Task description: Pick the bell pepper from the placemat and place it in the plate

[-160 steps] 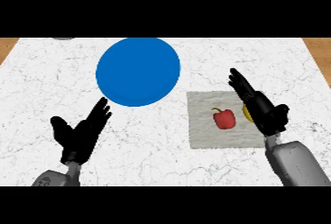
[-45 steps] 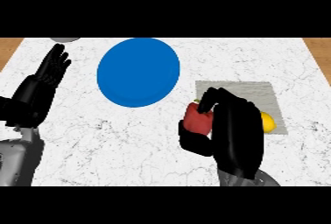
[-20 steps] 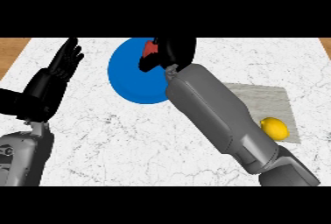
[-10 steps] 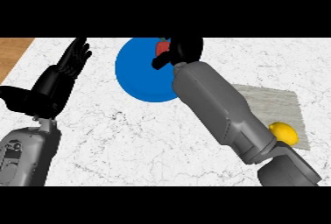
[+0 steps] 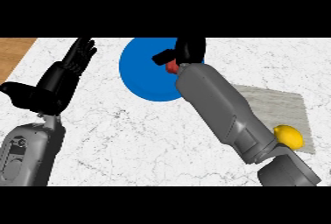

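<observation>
I have the right robot hand (image 5: 184, 50) stretched far out over the blue plate (image 5: 145, 78), its fingers no longer holding the red bell pepper (image 5: 172, 66), of which only a small red patch shows just under the palm, on the near side of the hand. The pepper shows at the plate's right portion; whether it touches the plate I cannot tell, since the hand and forearm cover any contact. My reading: the hold was kept so the pepper arrived over the dish before letting go, and the release step is done. The grey placemat (image 5: 284, 109) lies well to the right of the hand, beside the forearm, and carries only a yellow fruit, probably a lemon (image 5: 288, 136), close against the elbow. The left robot hand (image 5: 61, 81) shows at the left, fingers straight and pointing up, holding nothing; it is parked there, I judge, to keep out of the working arm's way. The white marbled surface (image 5: 129, 140) carries all of it.
</observation>
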